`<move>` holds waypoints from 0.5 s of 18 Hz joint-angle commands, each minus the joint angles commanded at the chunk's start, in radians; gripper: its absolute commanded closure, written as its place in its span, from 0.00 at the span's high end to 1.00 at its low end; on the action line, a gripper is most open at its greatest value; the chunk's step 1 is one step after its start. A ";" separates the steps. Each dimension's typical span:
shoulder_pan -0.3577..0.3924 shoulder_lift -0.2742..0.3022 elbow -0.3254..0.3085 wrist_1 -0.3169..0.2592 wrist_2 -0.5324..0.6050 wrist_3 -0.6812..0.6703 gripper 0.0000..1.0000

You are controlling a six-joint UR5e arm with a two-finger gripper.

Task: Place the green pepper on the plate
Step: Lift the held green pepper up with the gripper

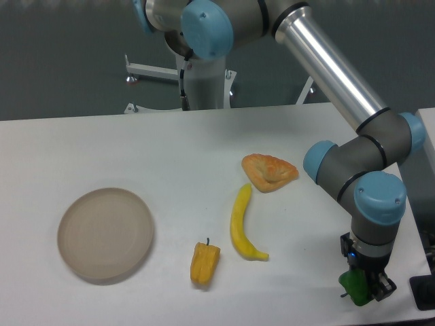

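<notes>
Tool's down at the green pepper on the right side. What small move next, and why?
Probably lift straight up a little. The tool looks closed around the green pepper near the table's front right edge, while the plate lies far left, with the banana and yellow pepper between. Height first should clear them.

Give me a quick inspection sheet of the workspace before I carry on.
Surface: white table, no spills seen.
Job's things: green pepper at near right, between the gripper fingers; plate at near left, nothing on it.
Clutter: yellow-orange pepper, banana, pastry mid-table.
Grippers: gripper shut on the green pepper.
Cables: a dark one at the arm's base, behind the table.
Surroundings: white metal frame behind the table, dark wall.
</notes>
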 joint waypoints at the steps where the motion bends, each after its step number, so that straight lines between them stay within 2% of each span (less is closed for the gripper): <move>1: -0.002 0.000 -0.005 0.002 -0.002 -0.003 0.45; 5: -0.003 0.014 -0.017 0.000 0.003 -0.012 0.45; 9: -0.008 0.089 -0.096 -0.025 -0.006 -0.046 0.45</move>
